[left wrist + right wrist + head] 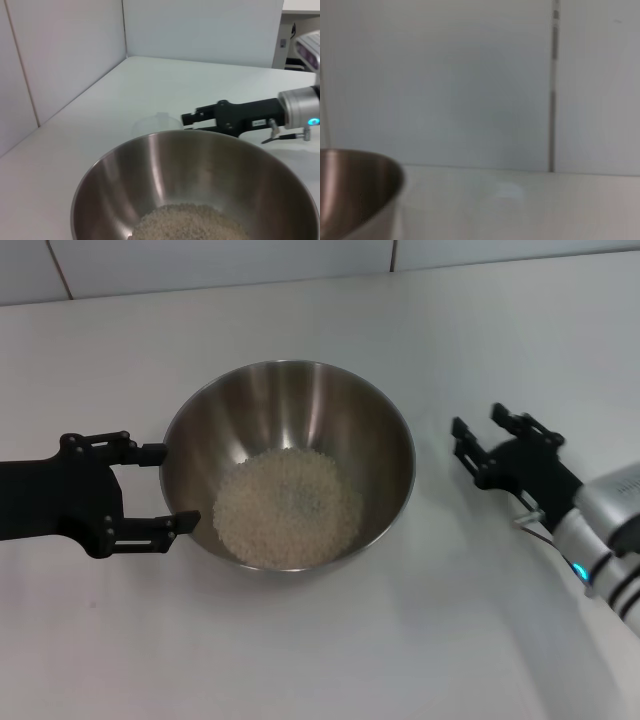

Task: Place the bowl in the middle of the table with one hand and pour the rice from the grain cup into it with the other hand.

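**Bowl with rice at table centre, both grippers released**

The table (320,660) is a plain white flat surface with a white panelled wall (200,265) along its far edge.

The bowl (370,430) stands upright near the middle of the table. It is polished steel and the largest item in view. The left wrist view shows its rim and inner wall (165,175) from close by; the right wrist view shows only one edge of it (355,190).

The rice (288,508) lies in a pale, round heap on the bottom of the bowl.

The left gripper (172,488) is at the bowl's left side. Its jaws are spread apart, one finger at the rim and the other reaching over it nearer the front; they do not clamp the bowl.

The right gripper (478,436) is to the right of the bowl, apart from it, with jaws spread and nothing between them.

The grain cup (156,124) appears faintly in the left wrist view as a clear, empty-looking cup standing on the table beyond the bowl, just beside the right gripper's fingertips (189,118).
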{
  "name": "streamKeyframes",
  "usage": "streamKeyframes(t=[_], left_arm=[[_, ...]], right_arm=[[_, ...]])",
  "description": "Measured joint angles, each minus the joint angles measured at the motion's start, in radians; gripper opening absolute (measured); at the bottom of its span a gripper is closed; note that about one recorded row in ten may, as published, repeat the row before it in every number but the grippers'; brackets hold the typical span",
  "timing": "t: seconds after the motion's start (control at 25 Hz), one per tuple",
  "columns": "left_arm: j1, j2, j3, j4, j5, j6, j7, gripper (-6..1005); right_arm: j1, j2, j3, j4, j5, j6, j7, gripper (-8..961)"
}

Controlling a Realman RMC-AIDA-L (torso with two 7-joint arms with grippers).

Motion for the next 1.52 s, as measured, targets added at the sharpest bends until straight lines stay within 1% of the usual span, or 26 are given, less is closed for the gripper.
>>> streamKeyframes(t=[0.16, 0.24, 0.28, 0.32, 0.36, 0.4, 0.44, 0.48, 0.52, 0.56, 0.6, 0.64, 0.68, 0.72, 0.8, 0.88, 0.92, 1.0, 1.12, 1.24, 1.36, 1.52], left_arm=[[0.002, 0.001, 0.000, 0.000, -0.002, 0.000, 0.000, 816], [0.001, 0.002, 0.000, 0.000, -0.002, 0.000, 0.000, 816], [0.001, 0.002, 0.000, 0.000, -0.002, 0.000, 0.000, 815], [0.001, 0.002, 0.000, 0.000, -0.002, 0.000, 0.000, 815], [0.000, 0.002, 0.000, 0.000, -0.002, 0.000, 0.000, 815], [0.000, 0.002, 0.000, 0.000, -0.002, 0.000, 0.000, 815], [-0.001, 0.002, 0.000, 0.000, -0.002, 0.000, -0.001, 815], [-0.001, 0.002, 0.000, 0.000, -0.002, 0.000, -0.001, 815], [-0.001, 0.002, 0.000, 0.000, -0.002, 0.000, -0.001, 815], [-0.001, 0.002, 0.000, 0.000, -0.002, 0.000, -0.001, 815], [-0.001, 0.002, 0.000, 0.000, -0.002, 0.000, -0.001, 815], [-0.003, 0.002, 0.000, 0.001, 0.002, 0.000, 0.000, 816], [-0.003, 0.002, 0.000, 0.001, 0.002, 0.000, 0.000, 816], [-0.004, 0.002, 0.000, 0.001, 0.002, 0.001, -0.001, 816], [-0.004, 0.002, 0.000, 0.001, 0.002, 0.001, -0.001, 816], [-0.008, 0.002, -0.003, 0.001, 0.001, 0.002, 0.000, 816], [-0.008, 0.002, -0.003, 0.001, 0.001, 0.002, 0.000, 816], [-0.009, 0.002, -0.003, 0.001, 0.003, 0.002, 0.000, 816], [-0.013, 0.002, -0.002, 0.000, 0.003, 0.002, -0.002, 815], [-0.015, 0.002, -0.001, 0.000, 0.003, 0.002, -0.003, 815], [-0.015, 0.002, -0.002, 0.000, 0.003, 0.002, -0.005, 815], [-0.015, 0.003, -0.003, 0.001, 0.003, 0.002, -0.011, 815]], right_arm=[[-0.068, -0.003, 0.032, -0.030, 0.002, -0.083, 0.089, 526], [-0.090, -0.008, 0.057, -0.069, 0.001, -0.171, 0.157, 614], [-0.093, -0.016, 0.062, -0.092, 0.000, -0.228, 0.203, 658], [-0.089, -0.028, 0.057, -0.115, -0.007, -0.270, 0.263, 702], [-0.078, -0.047, 0.044, -0.148, -0.019, -0.319, 0.347, 746], [-0.061, -0.069, 0.029, -0.176, -0.035, -0.355, 0.429, 760], [-0.006, -0.111, -0.031, -0.276, -0.099, -0.450, 0.615, 774], [-0.006, -0.111, -0.031, -0.276, -0.099, -0.450, 0.615, 788], [0.032, -0.125, -0.075, -0.353, -0.138, -0.511, 0.698, 801], [0.068, -0.134, -0.117, -0.428, -0.162, -0.558, 0.763, 815], [0.108, -0.136, -0.172, -0.522, -0.184, -0.614, 0.832, 829], [0.147, -0.131, -0.231, -0.615, -0.189, -0.652, 0.895, 829], [0.184, -0.120, -0.305, -0.721, -0.192, -0.687, 0.961, 829], [0.208, -0.108, -0.362, -0.805, -0.192, -0.705, 1.010, 829], [0.245, -0.074, -0.515, -0.989, -0.189, -0.724, 1.102, 829], [0.262, -0.040, -0.683, -1.153, -0.186, -0.730, 1.192, 829], [0.266, -0.029, -0.759, -1.217, -0.186, -0.729, 1.228, 829], [0.272, -0.017, -0.904, -1.317, -0.184, -0.727, 1.316, 829], [0.290, -0.011, -1.075, -1.399, -0.194, -0.730, 1.435, 829], [0.307, -0.008, -1.197, -1.437, -0.215, -0.727, 1.502, 829], [0.312, -0.006, -1.248, -1.455, -0.219, -0.721, 1.529, 829], [0.307, -0.005, -1.254, -1.463, -0.216, -0.703, 1.535, 829]])
